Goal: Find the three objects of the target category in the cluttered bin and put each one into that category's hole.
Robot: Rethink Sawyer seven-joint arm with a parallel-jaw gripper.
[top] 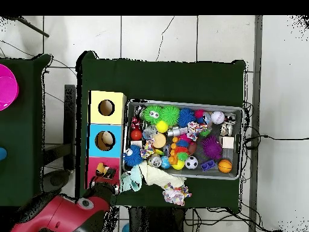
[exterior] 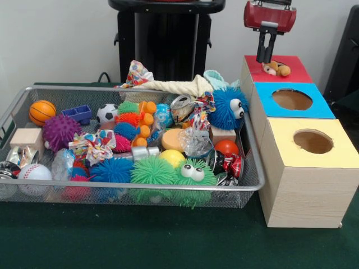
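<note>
Wire-mesh bin (exterior: 247, 182) of spiky rubber balls, black pincer (exterior: 266, 58) over red-topped box (exterior: 291, 73) (grip closed), plush toy (exterior: 277, 69) beneath.

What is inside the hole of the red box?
A small brown and tan stuffed toy pokes out of the red box, right under the gripper. Only its top shows; the rest is hidden inside. The blue box hole shows only a tan inside.

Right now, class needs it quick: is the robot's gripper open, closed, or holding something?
Gripper: above the red box's hole, over a small brown plush toy; closed.
</note>
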